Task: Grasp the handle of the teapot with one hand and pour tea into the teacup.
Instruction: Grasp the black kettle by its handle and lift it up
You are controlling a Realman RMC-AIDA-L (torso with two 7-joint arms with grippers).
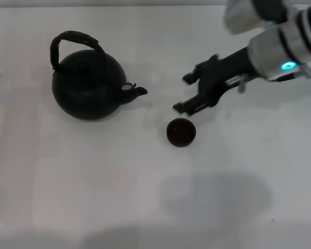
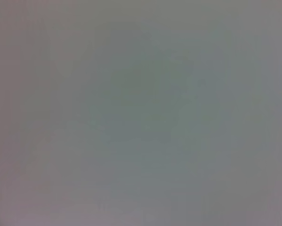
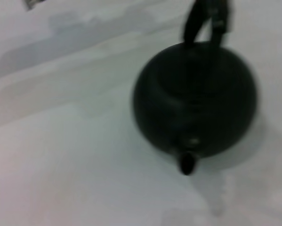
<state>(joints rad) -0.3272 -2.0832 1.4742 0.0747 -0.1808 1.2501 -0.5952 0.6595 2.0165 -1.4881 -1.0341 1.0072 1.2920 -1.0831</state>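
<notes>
My right end effector (image 1: pixel 187 94) hangs open; the pot (image 1: pixel 88 85) looks heavy, so I'd grip its rigid handle (image 1: pixel 75 39) mid-arch.

White tabletop (image 1: pixel 67 197), matte and faintly marked, black teapot (image 1: pixel 88 85) standing upright on its left part — spout toward the small dark teacup (image 1: pixel 181 132), which sits apart, nearer the middle.
</notes>
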